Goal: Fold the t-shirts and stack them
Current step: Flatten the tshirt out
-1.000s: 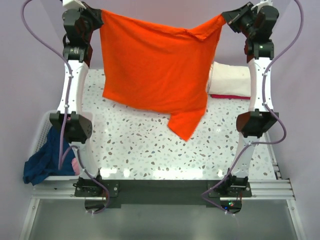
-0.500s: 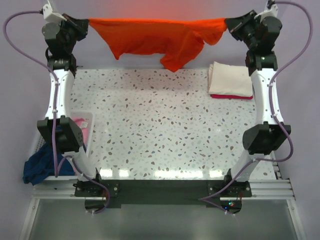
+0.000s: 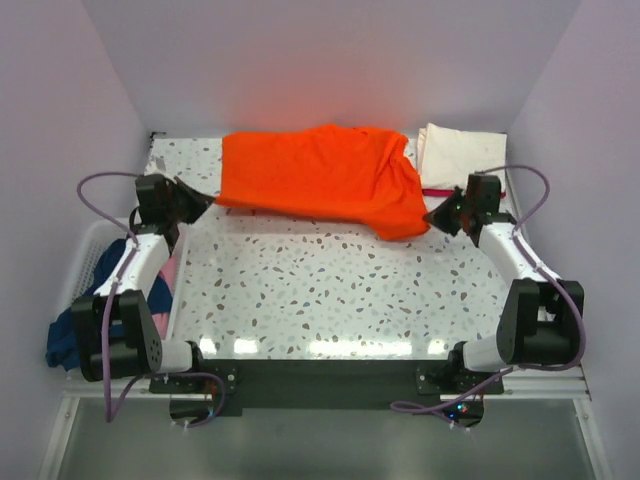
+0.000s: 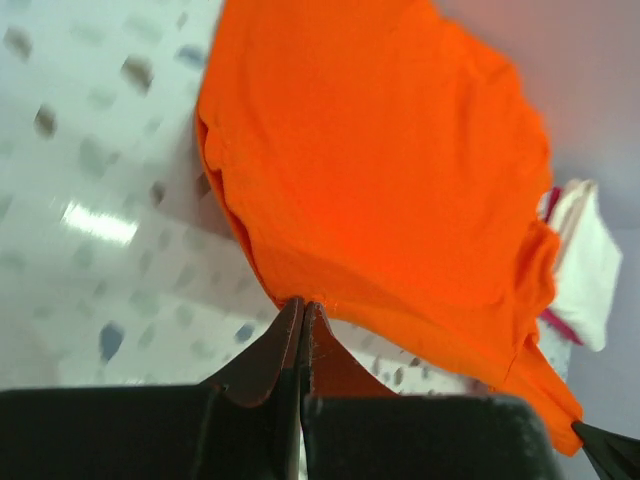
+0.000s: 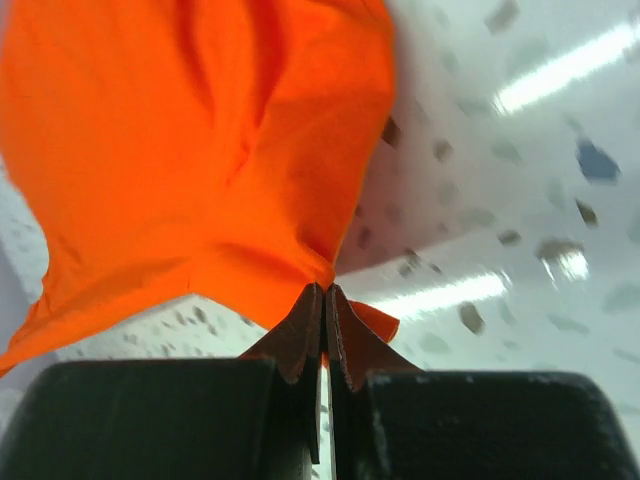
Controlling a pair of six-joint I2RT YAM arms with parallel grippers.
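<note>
The far part of the bright orange t-shirt (image 3: 320, 178) lies spread across the far half of the speckled table (image 3: 330, 290), rumpled at its right end. My left gripper (image 3: 208, 199) is shut on its near left corner, seen in the left wrist view (image 4: 303, 305) with the shirt (image 4: 390, 160) ahead. My right gripper (image 3: 431, 219) is shut on its near right corner, seen in the right wrist view (image 5: 325, 290) with the shirt (image 5: 190, 150) bunched at the jaws. A folded cream-white t-shirt (image 3: 462, 155) lies on a red one (image 3: 435, 190) at the far right.
A white slatted basket (image 3: 82, 255) stands off the table's left edge with a navy blue shirt (image 3: 80, 325) hanging out and a pink one (image 3: 168, 275) inside. Lilac walls close the back and both sides.
Both arms have come down from high up towards the table, laying the far part of the orange shirt, which hung stretched between them, on the far half of the table, with its near edge still held up.
</note>
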